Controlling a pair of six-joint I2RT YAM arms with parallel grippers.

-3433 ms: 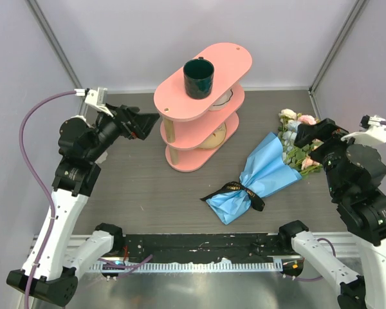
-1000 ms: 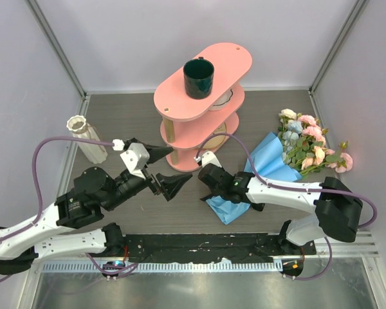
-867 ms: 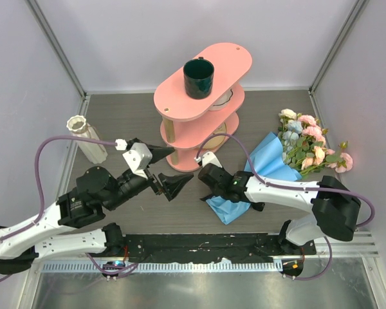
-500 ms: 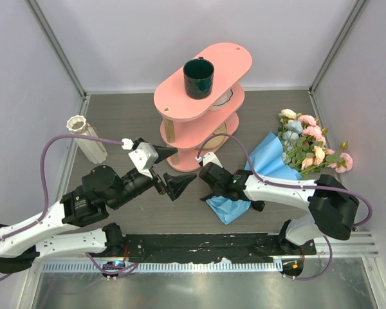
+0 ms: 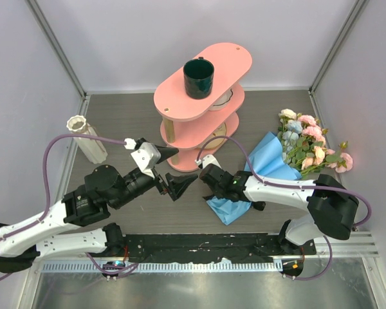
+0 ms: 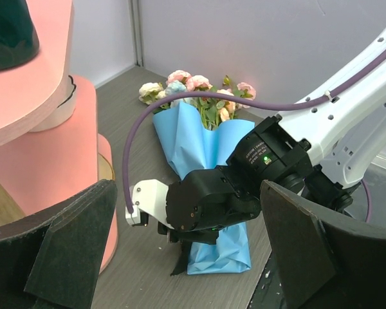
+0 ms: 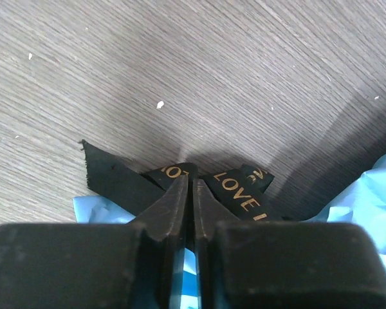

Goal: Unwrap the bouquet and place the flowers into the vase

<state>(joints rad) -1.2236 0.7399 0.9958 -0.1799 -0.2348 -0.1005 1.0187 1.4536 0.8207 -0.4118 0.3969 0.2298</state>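
The bouquet (image 5: pixel 265 168) lies on the table right of centre, wrapped in blue paper (image 6: pixel 202 145). Its flowers (image 5: pixel 307 143) point to the far right. A black ribbon (image 7: pixel 244 187) with gold lettering ties the wrap near its lower end. My right gripper (image 5: pixel 208 179) is low at that end, and its fingers (image 7: pixel 170 206) are pressed together on a loop of the ribbon. My left gripper (image 5: pixel 185 166) hovers just left of it, wide open and empty, facing the right gripper (image 6: pixel 199 206). The ribbed cream vase (image 5: pixel 85 138) stands at the far left.
A pink three-tier shelf (image 5: pixel 202 84) stands at the back centre with a dark green mug (image 5: pixel 199 77) on top. Its edge (image 6: pixel 45 161) is close beside my left gripper. A purple cable (image 6: pixel 132 148) arcs over the bouquet. Cabin walls close in both sides.
The right gripper's jaws have closed onto the ribbon. The left gripper has moved right and towards the near edge, closer to the right gripper.
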